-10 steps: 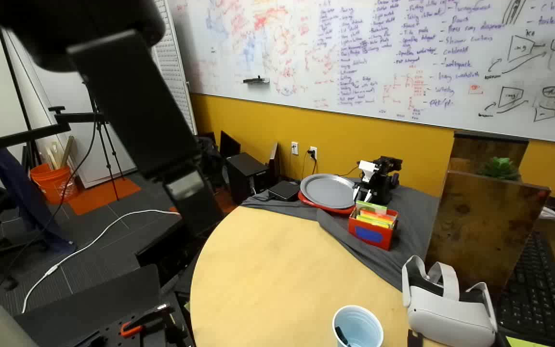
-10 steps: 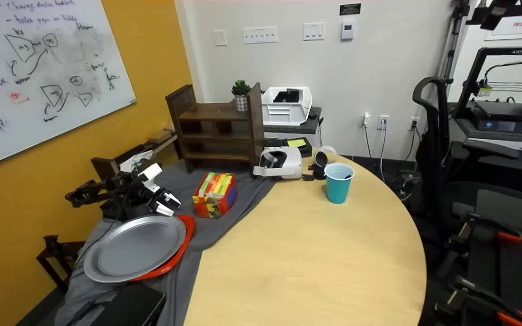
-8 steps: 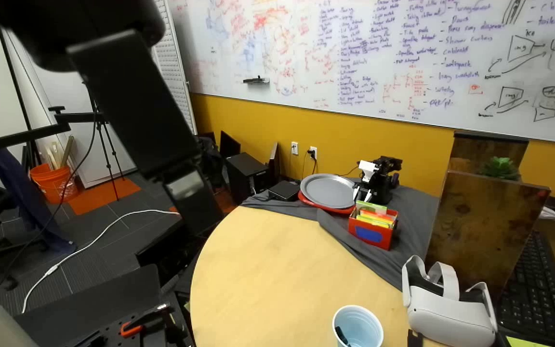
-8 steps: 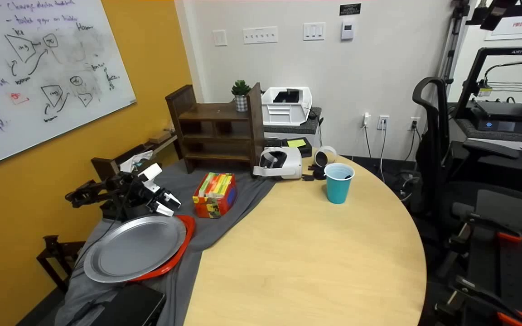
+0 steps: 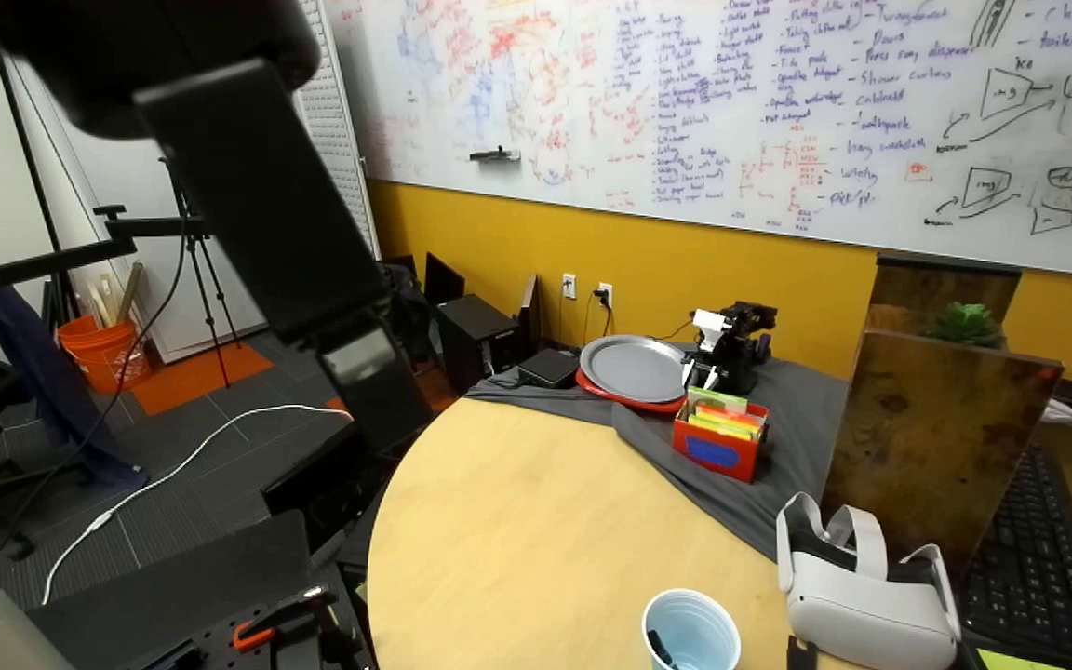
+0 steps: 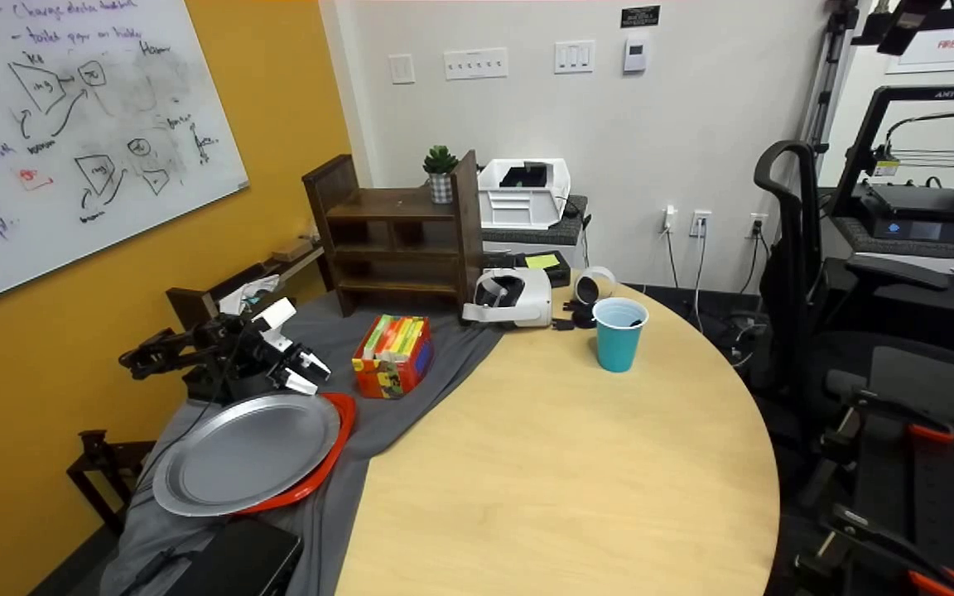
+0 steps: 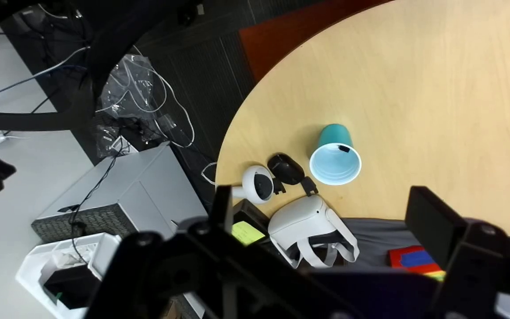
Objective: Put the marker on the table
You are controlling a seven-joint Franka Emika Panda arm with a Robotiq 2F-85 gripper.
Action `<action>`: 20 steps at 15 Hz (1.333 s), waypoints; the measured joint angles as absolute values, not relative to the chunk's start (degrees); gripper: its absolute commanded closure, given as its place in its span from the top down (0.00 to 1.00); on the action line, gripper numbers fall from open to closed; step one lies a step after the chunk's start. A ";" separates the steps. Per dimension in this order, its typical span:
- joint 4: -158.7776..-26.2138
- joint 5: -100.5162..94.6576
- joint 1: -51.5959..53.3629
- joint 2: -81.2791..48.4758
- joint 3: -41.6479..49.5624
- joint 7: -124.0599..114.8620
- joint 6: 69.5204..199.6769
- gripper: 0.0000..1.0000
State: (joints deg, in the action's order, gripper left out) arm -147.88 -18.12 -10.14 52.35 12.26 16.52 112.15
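The marker is a small dark stick inside the light-blue cup. It shows in both exterior views [image 5: 659, 649] [image 6: 636, 324] and its dark end shows in the wrist view [image 7: 344, 148]. The cup [image 5: 705, 633] stands upright on the round pale tan table [image 5: 517, 521]. It also shows in an exterior view [image 6: 618, 346] and in the wrist view [image 7: 334, 165]. My gripper [image 7: 323, 197] is wide open, with nothing between its fingers, high above the table. In an exterior view one dark finger of the gripper [image 5: 373, 381] shows at the left, away from the cup.
A white headset [image 7: 310, 226], a white controller [image 7: 257, 184] and a black mouse [image 7: 286, 168] lie near the cup. A red box of cards [image 6: 392, 358], a grey round tray [image 6: 249, 455] and a brown shelf [image 6: 398, 240] stand on the grey cloth.
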 measured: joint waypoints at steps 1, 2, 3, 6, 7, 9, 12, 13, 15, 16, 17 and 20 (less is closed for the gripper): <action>-147.87 -18.09 -9.99 52.35 12.26 16.43 112.27 1.00; -147.87 -18.01 -9.84 52.35 12.26 16.20 112.73 1.00; -147.87 -17.91 -9.69 52.29 12.26 15.73 113.54 1.00; -147.85 -16.89 -9.00 51.50 12.25 13.87 116.67 1.00; -147.82 -16.27 -8.74 50.93 12.26 13.07 117.77 1.00; -147.74 -14.79 -8.28 49.32 12.26 11.95 119.80 1.00; -147.50 -11.91 -7.86 45.78 12.26 11.07 122.70 1.00; -147.30 -11.09 -7.75 44.38 12.26 10.87 123.52 1.00; -146.60 -9.43 -7.72 41.41 12.26 10.84 124.55 1.00; -146.23 -8.80 -7.72 39.89 12.30 10.84 125.16 1.00; -145.89 -8.12 -7.72 38.33 12.34 10.84 125.86 1.00; -144.87 -6.57 -7.72 33.98 12.43 10.84 127.94 1.00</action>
